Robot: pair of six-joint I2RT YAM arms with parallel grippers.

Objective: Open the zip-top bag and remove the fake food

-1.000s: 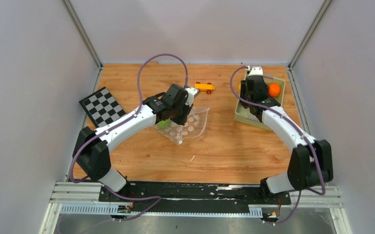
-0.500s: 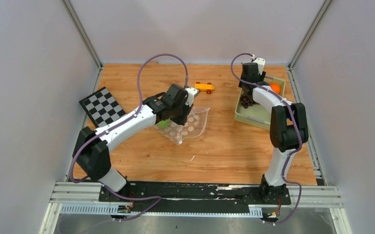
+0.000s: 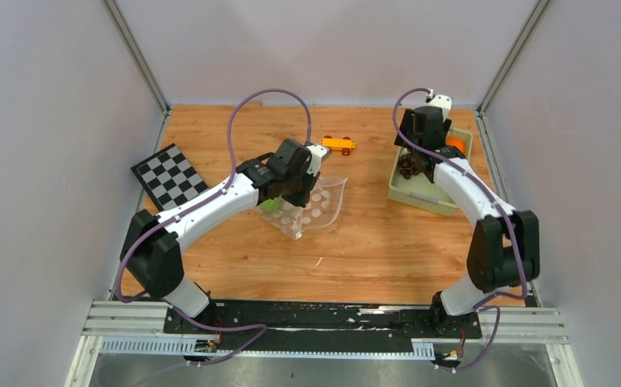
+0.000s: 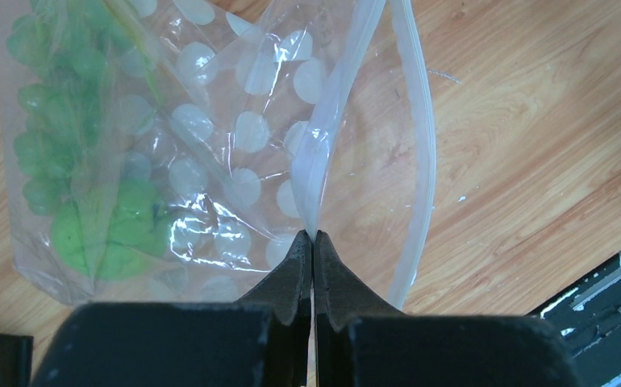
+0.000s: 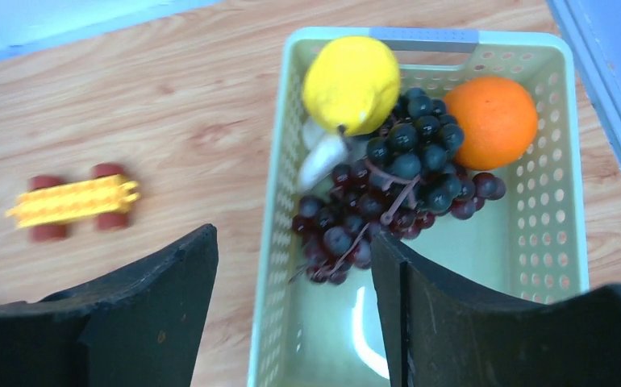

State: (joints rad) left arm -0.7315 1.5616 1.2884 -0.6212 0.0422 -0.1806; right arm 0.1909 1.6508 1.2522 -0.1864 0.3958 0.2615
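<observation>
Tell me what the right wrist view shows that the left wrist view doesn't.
Right wrist only: the open right end effector above a pale basket holding a lemon, an orange and a grape bunch, with the toy car left of it. Left wrist only: the left end effector shut on the zip-top bag at its zip edge, green fake food inside. Both: the wooden table.

Zip-top bag [image 3: 323, 205] mid-table, green grapes and a green lump inside at its left side. Toy car [image 3: 338, 144] behind the bag, apart. Checkerboard [image 3: 168, 175] far left. Basket [image 5: 275, 242] back right; in it: lemon [image 5: 351, 84] rearmost, ball [image 5: 491, 121] right, grape bunch [image 5: 396, 189] in front, touching both.
</observation>
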